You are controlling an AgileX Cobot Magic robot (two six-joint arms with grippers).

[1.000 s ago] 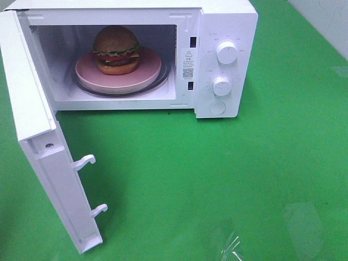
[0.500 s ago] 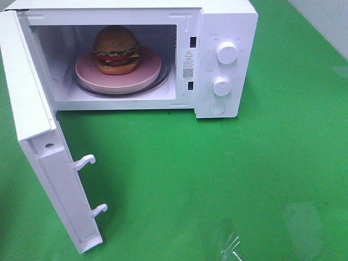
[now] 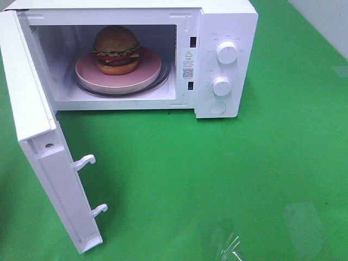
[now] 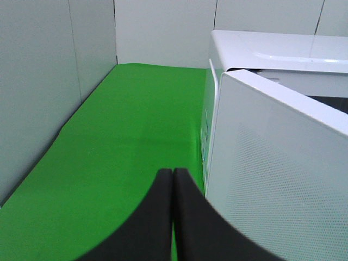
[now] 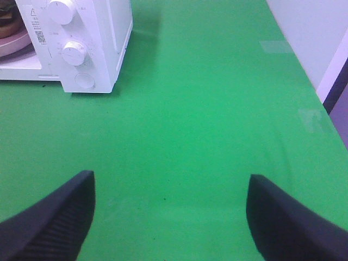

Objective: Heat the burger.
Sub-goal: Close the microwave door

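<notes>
The burger point(image 3: 116, 50) sits on a pink plate point(image 3: 145, 73) inside the white microwave point(image 3: 228, 22), on its glass turntable. The microwave door point(image 3: 41, 136) hangs wide open to the left. Neither gripper shows in the exterior high view. In the left wrist view my left gripper point(image 4: 173, 176) is shut with nothing in it, just behind the outer face of the open door point(image 4: 277, 179). My right gripper point(image 5: 170, 187) is open and empty over bare green cloth, well to the right of the microwave's knobs point(image 5: 73, 51). An edge of the pink plate point(image 5: 13, 42) shows there.
Green cloth point(image 3: 217, 174) covers the table. The control panel carries two dials point(image 3: 227, 52) and a round button point(image 3: 217, 107). Two latch hooks point(image 3: 85, 160) stick out from the door's edge. White walls point(image 4: 163, 27) close off the far left side.
</notes>
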